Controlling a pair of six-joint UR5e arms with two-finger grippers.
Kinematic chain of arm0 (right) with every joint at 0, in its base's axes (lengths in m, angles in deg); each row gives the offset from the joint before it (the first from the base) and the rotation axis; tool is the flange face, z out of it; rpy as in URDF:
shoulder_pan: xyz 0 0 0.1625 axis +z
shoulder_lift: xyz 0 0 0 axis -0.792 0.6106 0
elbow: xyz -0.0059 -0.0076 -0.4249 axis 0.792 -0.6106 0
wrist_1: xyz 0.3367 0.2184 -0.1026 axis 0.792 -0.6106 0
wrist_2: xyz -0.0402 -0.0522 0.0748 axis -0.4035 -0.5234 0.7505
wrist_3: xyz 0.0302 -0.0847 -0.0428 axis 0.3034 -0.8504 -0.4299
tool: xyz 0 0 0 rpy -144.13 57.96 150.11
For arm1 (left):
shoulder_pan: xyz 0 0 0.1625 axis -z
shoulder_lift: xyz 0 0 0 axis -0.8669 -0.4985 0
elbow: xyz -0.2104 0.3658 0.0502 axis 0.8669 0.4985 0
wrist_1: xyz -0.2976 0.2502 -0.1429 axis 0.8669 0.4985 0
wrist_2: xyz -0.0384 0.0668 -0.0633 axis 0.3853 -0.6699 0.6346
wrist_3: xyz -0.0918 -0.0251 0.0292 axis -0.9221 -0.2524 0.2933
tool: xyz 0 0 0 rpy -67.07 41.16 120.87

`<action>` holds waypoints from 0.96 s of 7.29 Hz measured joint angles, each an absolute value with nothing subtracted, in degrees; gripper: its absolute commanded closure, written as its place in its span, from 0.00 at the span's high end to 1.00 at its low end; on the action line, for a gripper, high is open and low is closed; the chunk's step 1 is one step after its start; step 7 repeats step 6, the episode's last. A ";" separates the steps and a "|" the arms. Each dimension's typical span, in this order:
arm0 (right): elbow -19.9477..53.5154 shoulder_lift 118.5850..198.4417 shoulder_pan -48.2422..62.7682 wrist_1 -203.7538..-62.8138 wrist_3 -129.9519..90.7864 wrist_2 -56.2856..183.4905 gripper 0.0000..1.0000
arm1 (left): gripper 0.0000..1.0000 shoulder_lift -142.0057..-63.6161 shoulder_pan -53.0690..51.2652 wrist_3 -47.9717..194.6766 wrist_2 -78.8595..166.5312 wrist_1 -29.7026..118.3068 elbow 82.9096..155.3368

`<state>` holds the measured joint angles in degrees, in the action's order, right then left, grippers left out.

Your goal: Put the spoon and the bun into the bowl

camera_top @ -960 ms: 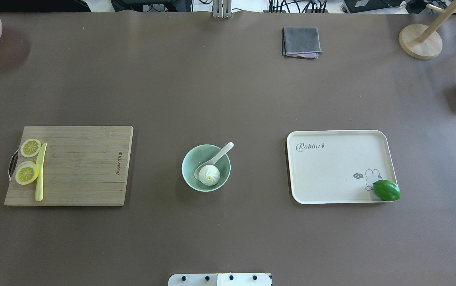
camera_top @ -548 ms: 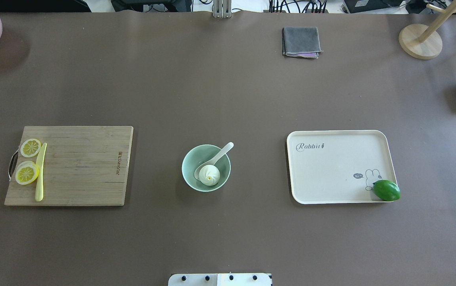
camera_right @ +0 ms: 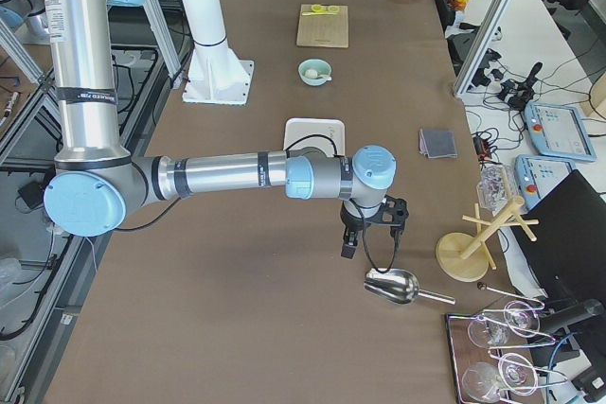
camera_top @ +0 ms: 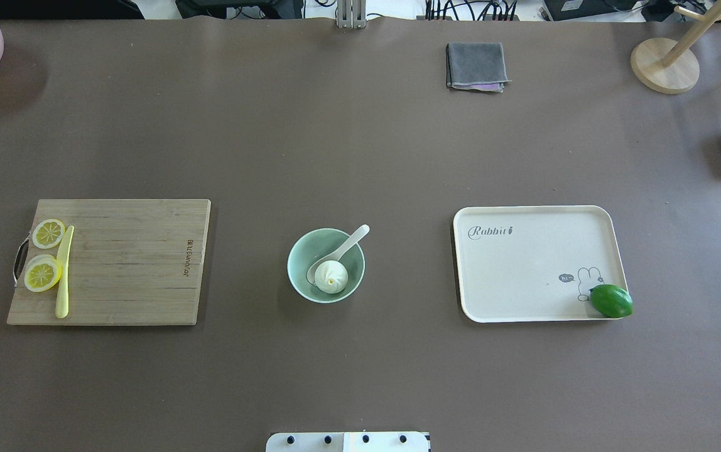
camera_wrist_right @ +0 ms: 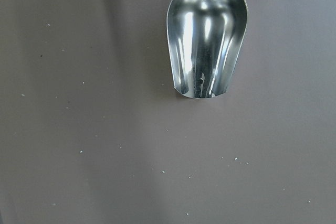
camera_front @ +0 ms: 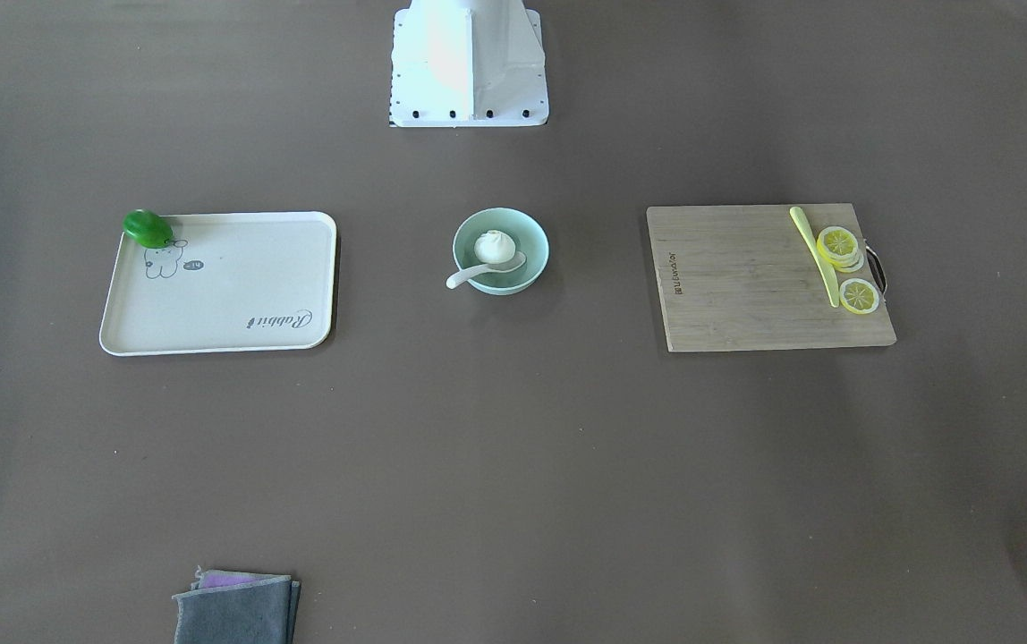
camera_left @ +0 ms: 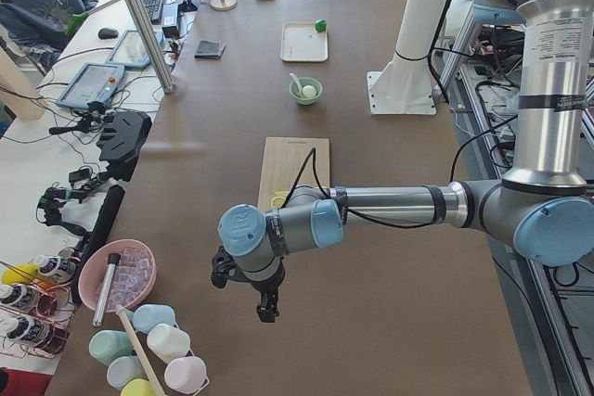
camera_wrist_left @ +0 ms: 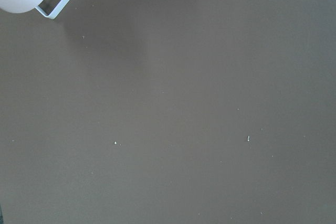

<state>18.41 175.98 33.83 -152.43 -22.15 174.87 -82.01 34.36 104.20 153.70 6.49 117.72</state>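
Bun (camera_top: pixel 331 277) & spoon (camera_top: pixel 349 243) in bowl (camera_top: pixel 301 254), mid-counter (camera_top: pixel 360 157); spoon handle over rim. Left gripper (camera_left: pixel 266 308), right gripper (camera_right: pixel 355 243) well apart from bowl; open/closed: cannot tell.

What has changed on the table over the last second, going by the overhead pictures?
Nothing visibly changed in the overhead view. The bun and the spoon lie in the bowl as before, the spoon's handle leaning out over the rim. The green fruit sits unmoved at the tray's corner.
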 measured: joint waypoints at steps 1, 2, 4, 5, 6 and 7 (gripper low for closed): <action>18.48 175.87 34.04 -152.86 -22.83 174.79 1.00 | 0.98 -82.02 34.34 104.03 153.70 6.45 117.68; 18.42 175.86 34.14 -153.01 -23.73 174.72 1.00 | 0.98 -82.03 34.31 103.95 153.70 6.43 117.69; 17.89 176.16 34.76 -153.19 -26.04 174.18 1.00 | 0.98 -82.37 34.30 103.89 153.70 6.42 117.76; 17.74 176.30 35.08 -153.26 -26.58 173.99 1.00 | 0.98 -82.54 34.30 103.85 153.70 6.42 117.75; 17.66 176.31 35.29 -153.29 -27.13 173.66 1.00 | 0.98 -82.60 34.30 103.84 153.70 6.42 117.75; 17.66 176.31 35.29 -153.29 -27.13 173.66 1.00 | 0.98 -82.60 34.30 103.84 153.70 6.42 117.75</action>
